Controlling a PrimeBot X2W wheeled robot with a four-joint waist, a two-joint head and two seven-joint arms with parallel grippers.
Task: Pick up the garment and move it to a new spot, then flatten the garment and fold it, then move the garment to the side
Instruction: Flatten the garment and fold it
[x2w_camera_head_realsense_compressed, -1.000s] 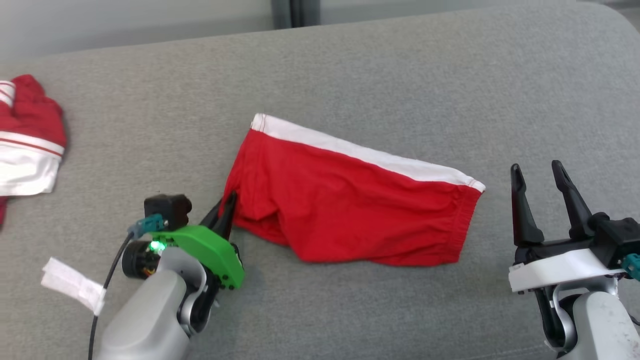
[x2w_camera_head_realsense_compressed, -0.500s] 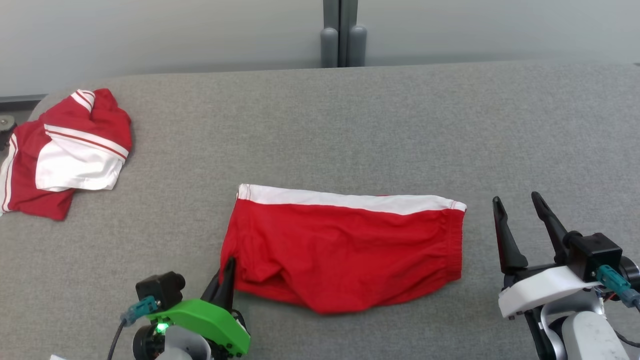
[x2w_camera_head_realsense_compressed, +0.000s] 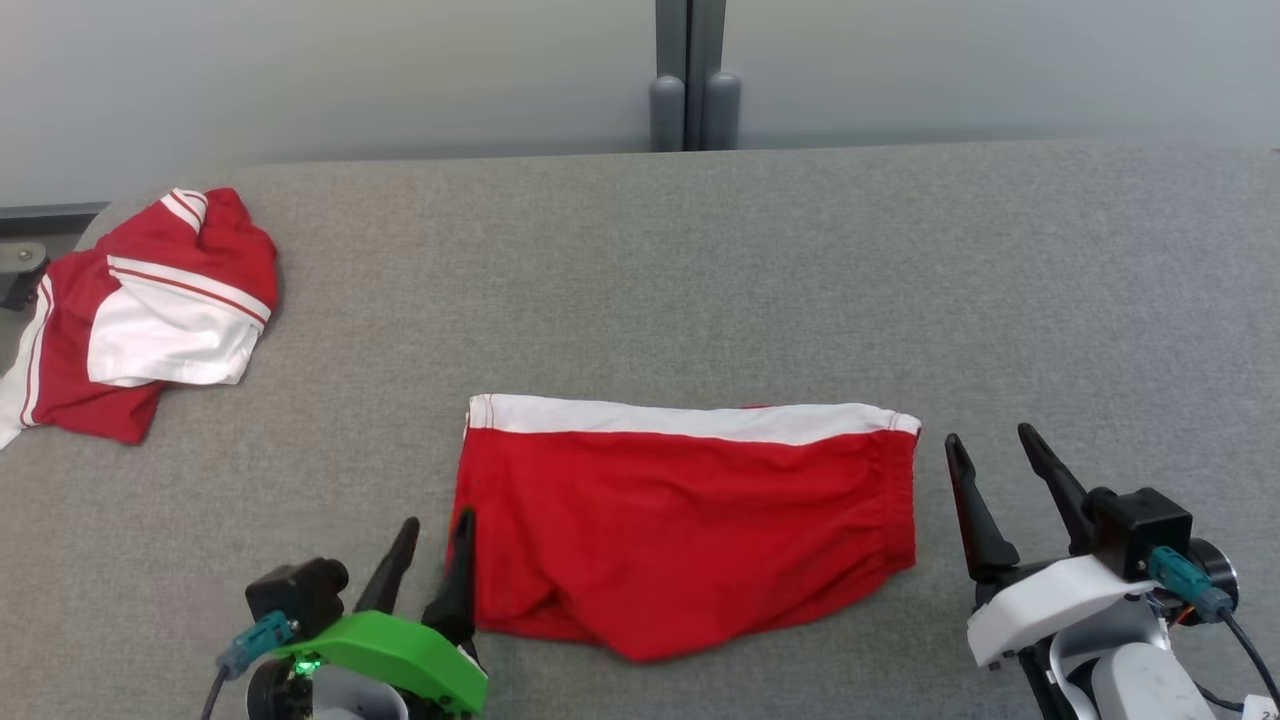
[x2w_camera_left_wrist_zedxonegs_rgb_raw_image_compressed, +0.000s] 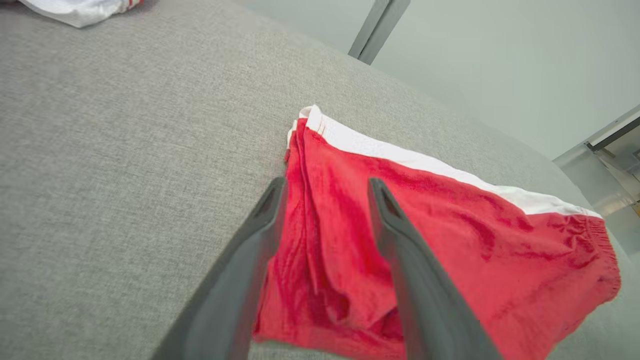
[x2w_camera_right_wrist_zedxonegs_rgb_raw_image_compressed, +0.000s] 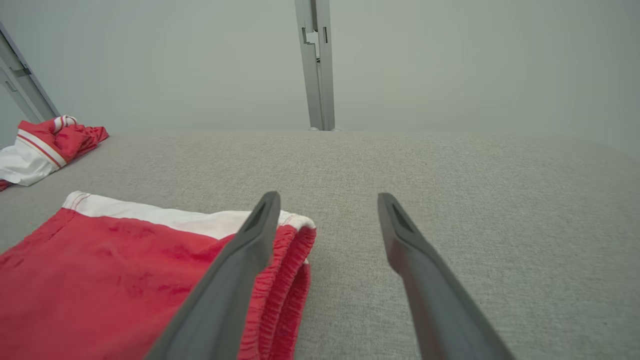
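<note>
Folded red shorts with a white side stripe lie flat on the grey woven fabric surface (x2w_camera_head_realsense_compressed: 700, 250), centre front, between both claws. The fold looks done, so by my read the move to the side is what's left.

Left gripper (x2w_camera_head_realsense_compressed: 437, 520): jaws apart, gripping nothing. In the left wrist view it straddles the shorts' left edge, one finger over bare fabric surface, the other over red cloth. I can't tell whether that finger touches the cloth.

Right gripper (x2w_camera_head_realsense_compressed: 992, 445): jaws wide apart, empty, just beside the shorts' elastic end, not on it.

Risks for you:
- Pull the left claw out low and the inner finger may drag the top layer, opening the fold.
- Close on the left edge too shallow and you catch only the upper ply. The stacked layers show loose there in the wrist view, so a lift would peel them apart.
- Lift from one end only and the far end droops and unfolds. Use both claws, same height.
- Swing the right claw inward carelessly and it shoves the elastic end, bunching it.
- The crumpled red-and-white garment (x2w_camera_head_realsense_compressed: 150, 310) sits far left, well apart. Carry the shorts that way too far and they land on it.
</note>
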